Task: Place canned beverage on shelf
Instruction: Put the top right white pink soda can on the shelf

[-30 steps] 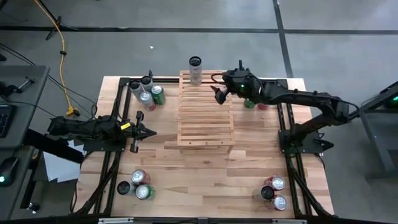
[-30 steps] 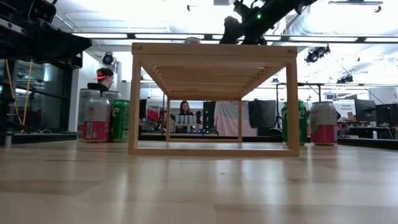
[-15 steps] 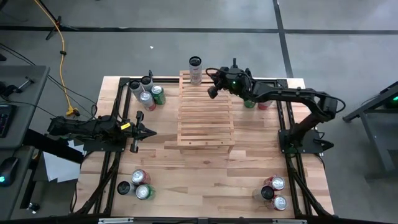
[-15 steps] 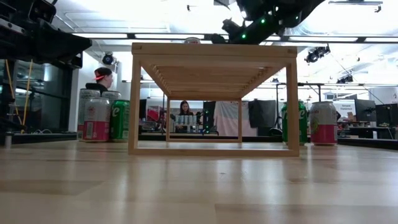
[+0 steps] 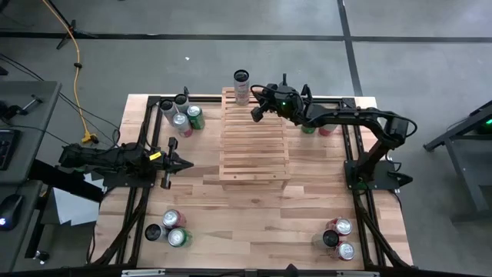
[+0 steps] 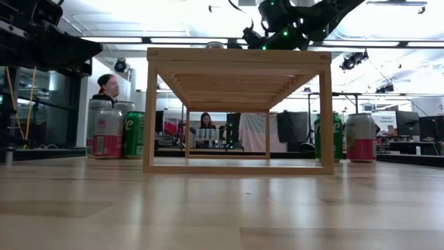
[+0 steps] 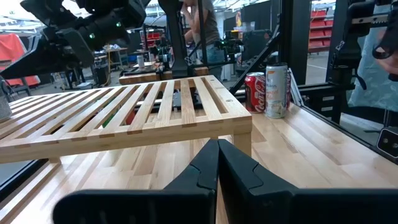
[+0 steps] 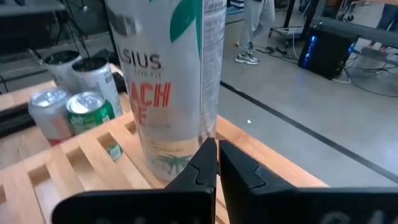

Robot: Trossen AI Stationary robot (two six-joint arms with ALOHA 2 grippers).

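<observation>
The right pincer (image 5: 256, 112), shut and empty, hovers just beside the tall white can (image 5: 241, 86) on the pale slatted wooden shelf (image 5: 254, 146); any nudge could topple it.

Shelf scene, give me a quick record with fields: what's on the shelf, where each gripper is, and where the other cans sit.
shelf: pale slatted wooden rack in the middle of the table
on shelf: one tall white can, upright at the far end
right gripper: shut, empty, over the far end of the shelf, just beside the tall white can
left gripper: shut, empty, raised to about shelf-top height at the left of the shelf
other cans: a cluster near each of the table's four corners
</observation>
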